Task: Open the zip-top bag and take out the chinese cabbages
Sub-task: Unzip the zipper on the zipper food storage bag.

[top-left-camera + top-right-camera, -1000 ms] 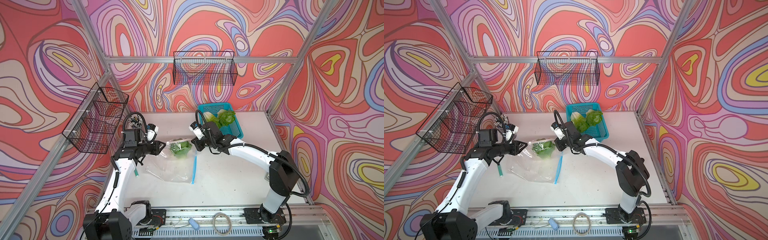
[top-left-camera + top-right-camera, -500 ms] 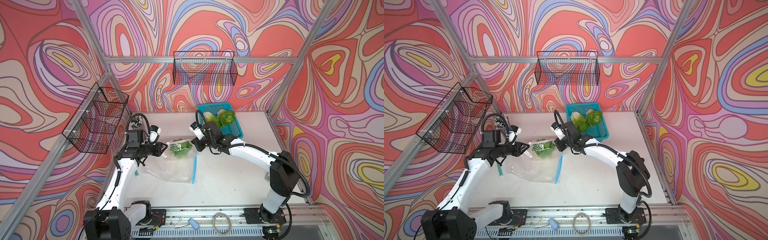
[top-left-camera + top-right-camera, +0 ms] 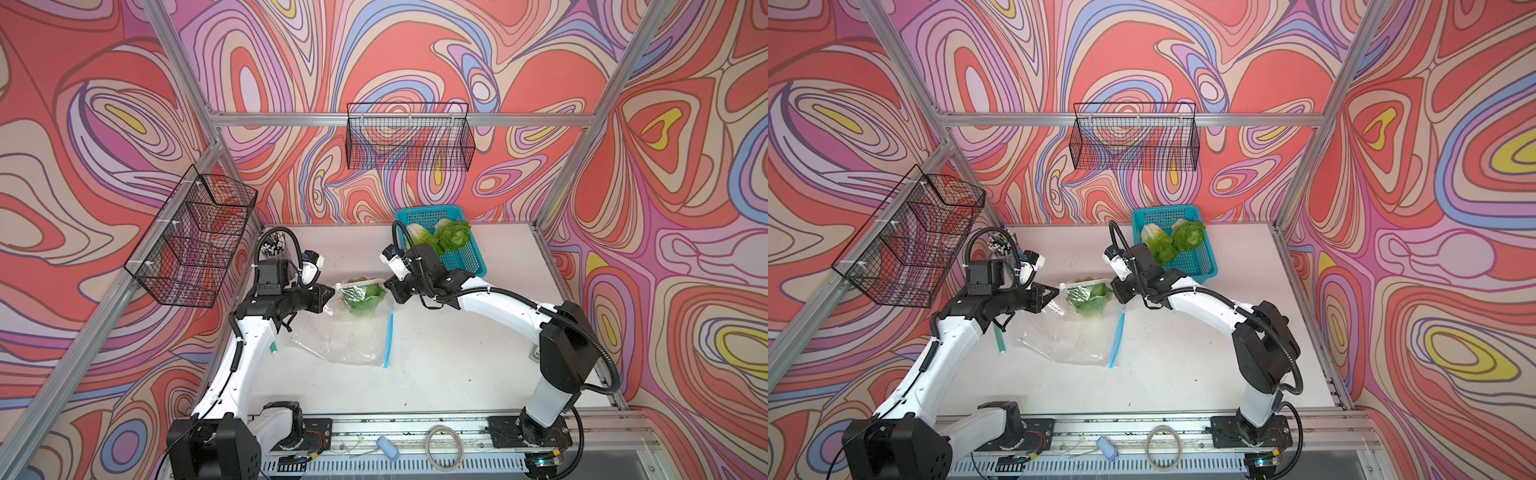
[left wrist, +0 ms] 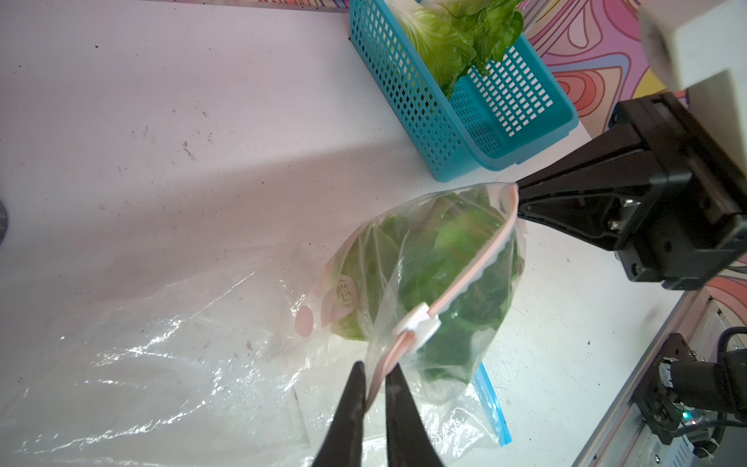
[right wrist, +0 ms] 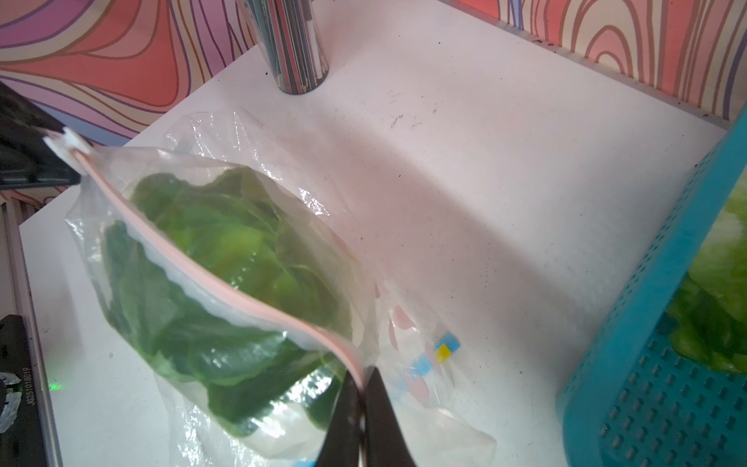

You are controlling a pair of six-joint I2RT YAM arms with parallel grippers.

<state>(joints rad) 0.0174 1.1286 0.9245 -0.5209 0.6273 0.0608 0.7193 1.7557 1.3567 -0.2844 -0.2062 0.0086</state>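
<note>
While a flat, clear plastic bag with a blue zip edge lies on the white worktop, the left claw, wider a moment ago, has narrowed to a slit around the pink zip strip of the clear zip-top bag, just behind its white slider. Whether it pinches yet cannot be told. The right claw clamps the strip's other end, holding the bag aloft. One green chinese cabbage sits sealed inside. Beyond, two more green cabbages rest in the teal perforated basket. With both ends braced, unzipping looks imminent.
</note>
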